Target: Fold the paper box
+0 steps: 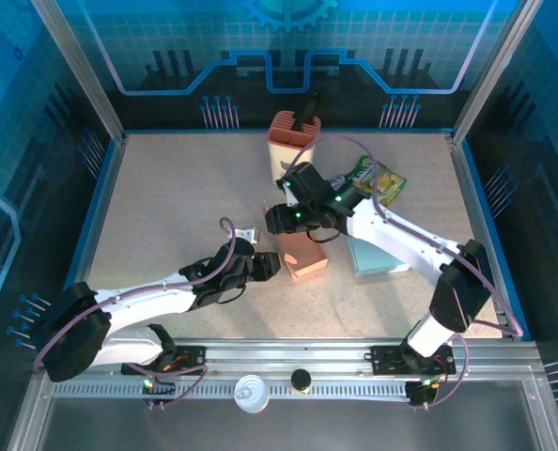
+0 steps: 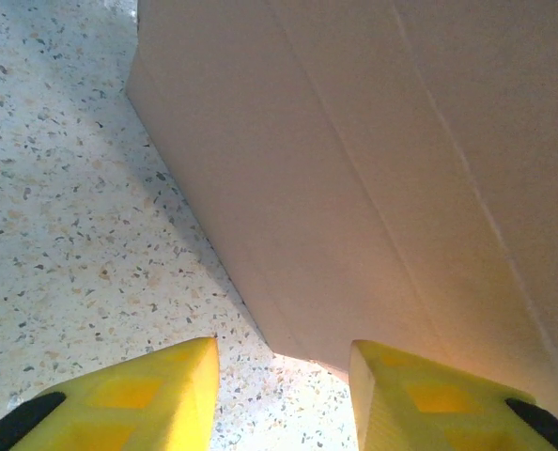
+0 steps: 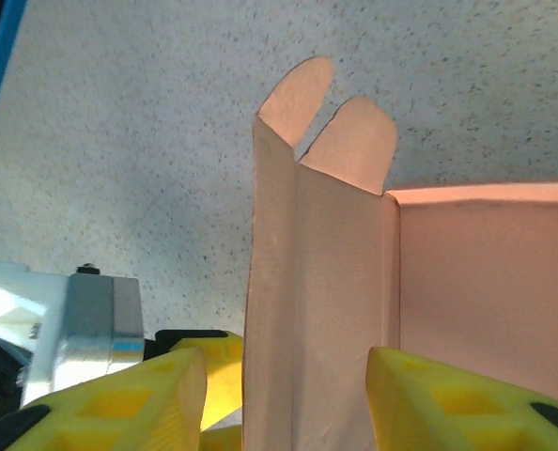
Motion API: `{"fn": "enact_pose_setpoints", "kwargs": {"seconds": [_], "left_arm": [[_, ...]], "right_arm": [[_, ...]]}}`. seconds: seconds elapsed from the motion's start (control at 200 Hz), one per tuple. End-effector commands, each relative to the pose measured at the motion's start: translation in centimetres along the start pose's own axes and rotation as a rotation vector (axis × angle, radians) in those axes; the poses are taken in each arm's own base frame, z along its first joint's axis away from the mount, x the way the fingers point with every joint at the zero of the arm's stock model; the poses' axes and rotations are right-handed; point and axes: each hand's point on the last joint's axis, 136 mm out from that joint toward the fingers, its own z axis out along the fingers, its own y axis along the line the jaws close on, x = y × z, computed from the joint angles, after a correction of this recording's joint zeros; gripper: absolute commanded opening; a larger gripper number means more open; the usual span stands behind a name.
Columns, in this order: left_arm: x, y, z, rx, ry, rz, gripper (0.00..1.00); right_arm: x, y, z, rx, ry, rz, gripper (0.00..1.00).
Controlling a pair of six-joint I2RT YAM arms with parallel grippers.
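The left pincer point(image 2: 284, 376) hangs a little above the counter point(image 2: 63, 216) with its yellow fingers point(image 2: 166, 395) spread. Speckled surface shows between them. The bottom corner of the paper box point(image 2: 373, 169) lies just ahead of the gap, and the box's plain wall rises steeply over the right-hand finger.

The right pincer point(image 3: 288, 376) straddles an upright side panel point(image 3: 317, 282) of the box, one that ends in two rounded tabs. One finger point(image 3: 448, 395) is at the panel's inner edge and the other point(image 3: 119, 404) stands a little off its outer face. I cannot tell whether the panel is actually pinched. To the right of the panel the box's open inside point(image 3: 486, 282) faces the camera.

From above, the salmon paper box point(image 1: 307, 261) stands near the middle of the counter point(image 1: 185, 197). The left pincer point(image 1: 268, 266) is at its left side, and the right pincer point(image 1: 279, 221) comes down at its far left corner.

A pale blue flat item point(image 1: 378, 256) lies just right of the box, partly under the right arm. Farther back are a green and yellow snack packet point(image 1: 380, 178) and a cream block with a slotted salmon top and something dark sticking out of it. On the near rail between the arm bases rest a white round lid point(image 1: 251, 393) and a small black cap point(image 1: 302, 380).
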Motion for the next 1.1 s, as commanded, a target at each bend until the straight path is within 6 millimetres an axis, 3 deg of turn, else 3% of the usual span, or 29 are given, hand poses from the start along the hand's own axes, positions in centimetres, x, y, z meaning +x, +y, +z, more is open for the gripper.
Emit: {"fn": "enact_pose_setpoints", "kwargs": {"seconds": [0.0,0.27,0.41,0.56,0.71,0.935,1.091], "left_arm": [[-0.8,-0.7,-0.4,-0.003,-0.022,0.037,0.42],[-1.1,-0.4,-1.2,-0.021,-0.033,0.063,0.43],[-1.2,-0.3,-2.1,-0.026,-0.037,0.07,0.43],[-1.4,-0.2,-3.5,-0.027,-0.047,0.072,0.46],[-1.7,-0.1,-5.3,-0.028,-0.059,0.083,0.46],[-1.9,-0.1,-7.2,-0.029,-0.056,0.111,0.47],[-1.5,0.4,-7.8,-0.039,-0.044,0.121,0.47]], "right_arm": [[0.7,0.8,0.3,-0.013,0.048,-0.022,0.4],[0.1,1.8,1.4,-0.045,-0.023,0.083,0.21],[-0.5,1.6,1.3,-0.053,-0.106,0.196,0.0],[-1.7,1.1,0.0,-0.068,-0.23,0.314,0.0],[-2.3,-1.6,-1.9,0.028,-0.353,0.503,0.0],[-0.9,-6.3,-3.3,0.232,-0.477,0.919,0.0],[-0.1,-7.5,-4.5,0.441,-0.466,1.128,0.0]]}}
